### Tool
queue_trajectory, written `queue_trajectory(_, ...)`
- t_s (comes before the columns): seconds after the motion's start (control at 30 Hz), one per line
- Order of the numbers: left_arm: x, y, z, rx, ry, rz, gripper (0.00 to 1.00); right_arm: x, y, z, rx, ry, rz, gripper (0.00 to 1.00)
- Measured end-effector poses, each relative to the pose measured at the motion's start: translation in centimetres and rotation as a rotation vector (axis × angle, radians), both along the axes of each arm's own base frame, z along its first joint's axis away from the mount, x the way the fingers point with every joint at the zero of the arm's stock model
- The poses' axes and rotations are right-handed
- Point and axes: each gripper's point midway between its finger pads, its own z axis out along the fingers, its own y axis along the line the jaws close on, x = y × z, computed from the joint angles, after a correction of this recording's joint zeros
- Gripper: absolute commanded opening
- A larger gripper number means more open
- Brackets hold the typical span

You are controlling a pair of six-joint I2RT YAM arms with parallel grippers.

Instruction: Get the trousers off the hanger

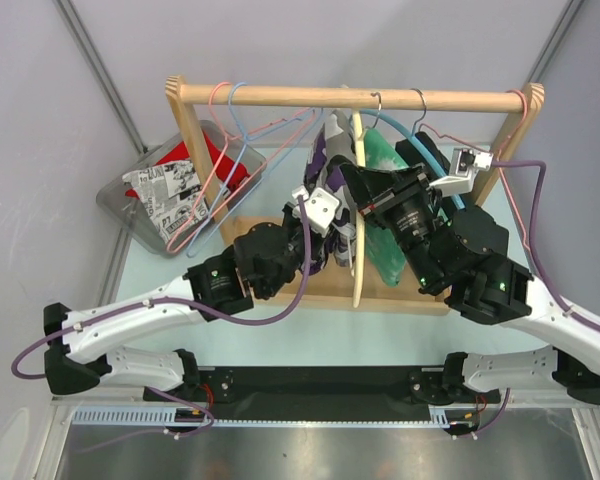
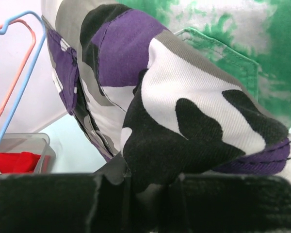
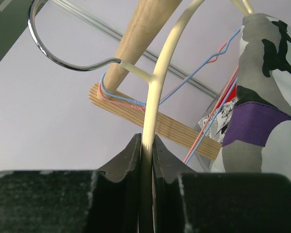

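Observation:
The purple, black and white camouflage trousers [image 1: 317,175] hang on a cream hanger [image 1: 358,240] from the wooden rail [image 1: 360,97]. My left gripper [image 1: 323,240] is shut on a fold of the trousers [image 2: 184,97]; the fabric bunches between its jaws [image 2: 150,187]. My right gripper [image 1: 358,190] is shut on the cream hanger's arm [image 3: 160,73], just below its metal hook, with the jaws [image 3: 146,145] pinching it. The trousers also show at the right of the right wrist view [image 3: 262,97].
A green tie-dye garment [image 1: 383,230] hangs right of the trousers, behind them in the left wrist view [image 2: 262,39]. Empty pink and blue wire hangers [image 1: 220,190] hang at the rail's left end. A grey bin [image 1: 120,195] holds red and newsprint cloths.

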Motion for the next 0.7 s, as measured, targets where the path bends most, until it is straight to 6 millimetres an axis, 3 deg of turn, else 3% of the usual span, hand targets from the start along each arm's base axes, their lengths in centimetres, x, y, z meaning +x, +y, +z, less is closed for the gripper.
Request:
queue_trajectory(0.27, -1.6, 0.6, 0.4, -0.018, 0.048, -0.075, 0.0, -0.3, -1.1, -1.8, -0.022, 0.01, -0.006, 0.0)
queue_trajectory(0.47, -2.9, 1.9, 1.2, -0.064, 0.085, -0.122, 0.0, -0.6, -1.2, -3.4, -0.031, 0.023, 0.009, 0.0)
queue_trajectory(0.7, -3.7, 2.0, 1.6, -0.086, 0.131, -0.154, 0.0, -0.6, -1.1, -4.3, -0.078, 0.037, 0.005, 0.0)
